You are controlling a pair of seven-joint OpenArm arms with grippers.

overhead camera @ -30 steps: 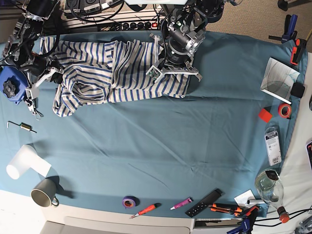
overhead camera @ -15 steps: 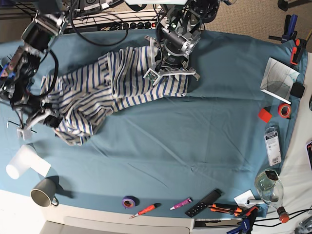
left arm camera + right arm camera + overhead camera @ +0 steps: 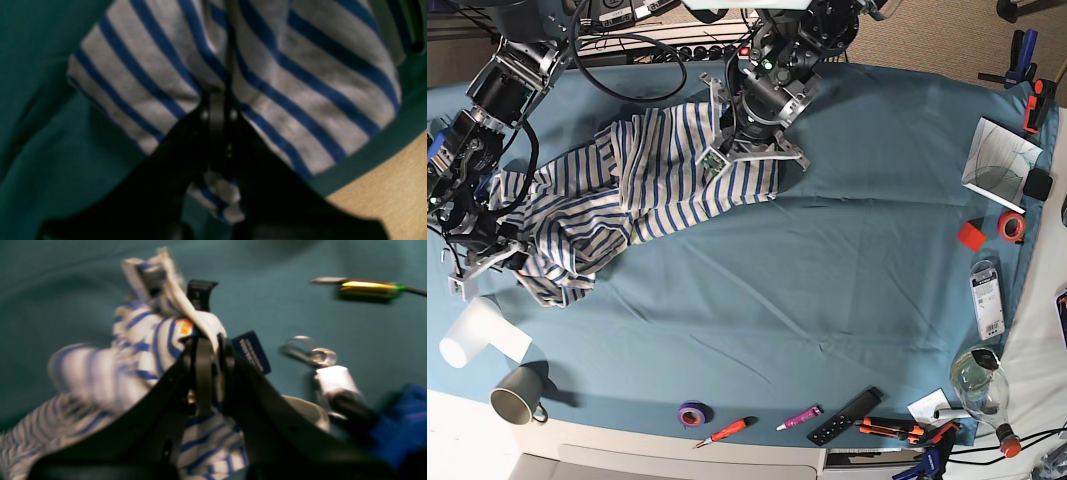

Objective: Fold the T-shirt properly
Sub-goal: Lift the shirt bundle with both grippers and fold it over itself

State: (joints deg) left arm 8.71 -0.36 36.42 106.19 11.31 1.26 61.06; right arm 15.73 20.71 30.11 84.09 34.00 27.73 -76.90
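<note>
Striped T-shirt (image 3: 657, 185) bunched between both arms, left gripper (image 3: 218, 110) and right gripper (image 3: 205, 350) jaws both clamped on its cloth

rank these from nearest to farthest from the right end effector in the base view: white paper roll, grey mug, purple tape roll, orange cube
From the right end effector, on the view's left, shut on the striped white T-shirt:
1. White paper roll, just below it.
2. Grey ceramic mug, lower, near the bottom-left corner.
3. Purple tape roll, bottom centre.
4. Small orange cube, far right.
</note>
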